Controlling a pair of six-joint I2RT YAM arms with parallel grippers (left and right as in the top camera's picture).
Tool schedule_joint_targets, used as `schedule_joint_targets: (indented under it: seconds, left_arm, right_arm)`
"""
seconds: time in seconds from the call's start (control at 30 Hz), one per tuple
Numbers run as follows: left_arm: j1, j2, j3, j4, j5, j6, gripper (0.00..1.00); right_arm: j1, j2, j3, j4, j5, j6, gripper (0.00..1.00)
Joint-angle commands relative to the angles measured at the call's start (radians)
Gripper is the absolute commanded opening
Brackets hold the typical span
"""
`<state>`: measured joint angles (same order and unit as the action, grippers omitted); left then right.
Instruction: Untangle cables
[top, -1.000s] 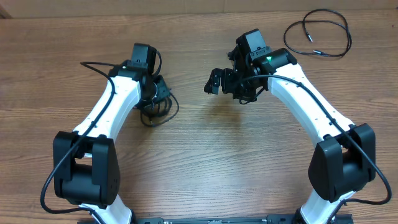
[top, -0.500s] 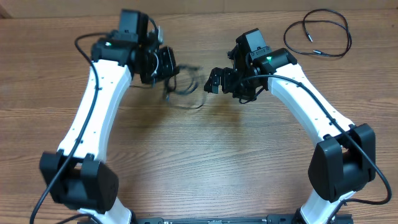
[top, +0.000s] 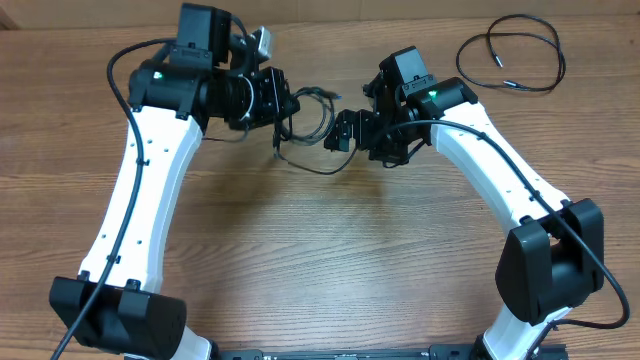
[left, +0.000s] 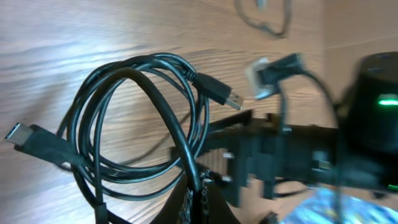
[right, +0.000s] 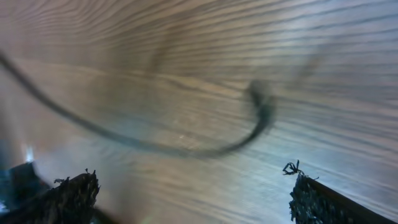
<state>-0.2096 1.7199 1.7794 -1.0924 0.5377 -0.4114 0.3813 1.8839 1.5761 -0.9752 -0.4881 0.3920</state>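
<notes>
A tangled bundle of black cable with USB plugs hangs in loops from my left gripper, which is shut on it and holds it above the table. In the left wrist view the cable loops out from the closed fingers, with a flat plug at the left and a metal plug at the upper middle. My right gripper is open and empty, just right of the hanging loops. The right wrist view shows a blurred cable strand ahead of the open fingers.
A second black cable lies in a loose loop at the far right corner of the wooden table. The two arms stand close together near the middle back.
My left gripper has lifted the cable bundle off the table and carried it up and right toward the right gripper. The right arm has stayed nearly still.
</notes>
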Motion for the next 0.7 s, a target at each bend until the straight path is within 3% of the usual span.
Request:
schedule_joint_targets:
  seconds: [0.0, 0.2, 0.4, 0.67]
  left_arm:
    - [-0.014, -0.003, 0.018, -0.021, -0.116, 0.016, 0.04]
    - [-0.030, -0.003, 0.018, -0.035, -0.170, 0.015, 0.04]
    - [-0.068, -0.003, 0.018, 0.003, -0.045, 0.015, 0.05]
    - [-0.142, -0.003, 0.018, 0.008, -0.068, 0.015, 0.04]
  right_arm:
    - [0.006, -0.019, -0.006, 0.007, -0.066, -0.010, 1.00]
    - [0.006, -0.019, -0.006, 0.013, -0.109, -0.033, 1.00]
    - [0.009, -0.019, -0.006, 0.036, -0.112, -0.034, 1.00]
    - [0.039, -0.019, -0.006, 0.046, 0.050, -0.020, 1.00]
